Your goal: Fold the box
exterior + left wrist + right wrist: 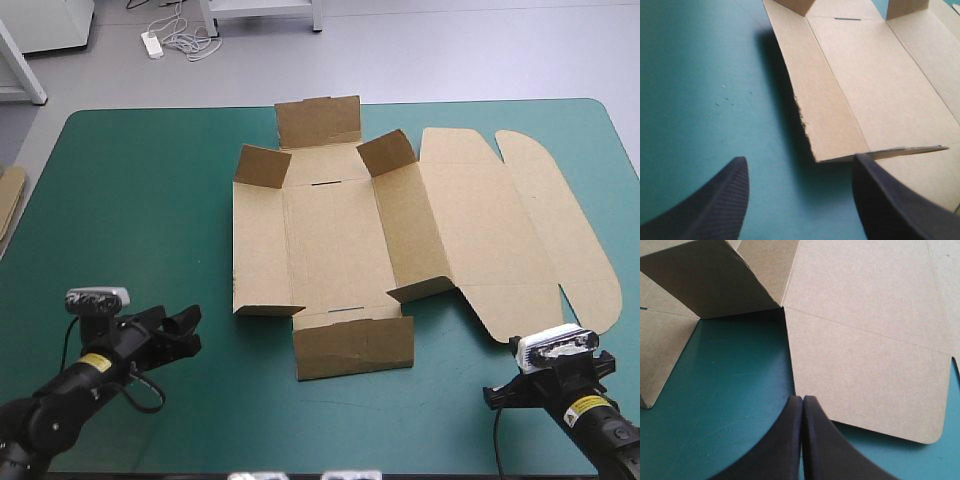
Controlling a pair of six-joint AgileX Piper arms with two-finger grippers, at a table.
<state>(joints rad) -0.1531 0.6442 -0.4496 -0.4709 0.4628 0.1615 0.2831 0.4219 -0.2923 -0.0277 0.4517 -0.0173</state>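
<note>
The brown cardboard box [340, 240] lies just ahead of both: left gripper's [800, 159] fingers spread at its corner, right gripper's [802, 399] clenched

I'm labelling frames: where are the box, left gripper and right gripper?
box [335, 240]: high view, flat middle panel.
left gripper [196, 329]: high view, between its open fingertips.
right gripper [803, 399]: right wrist view, where its shut fingertips meet.
</note>
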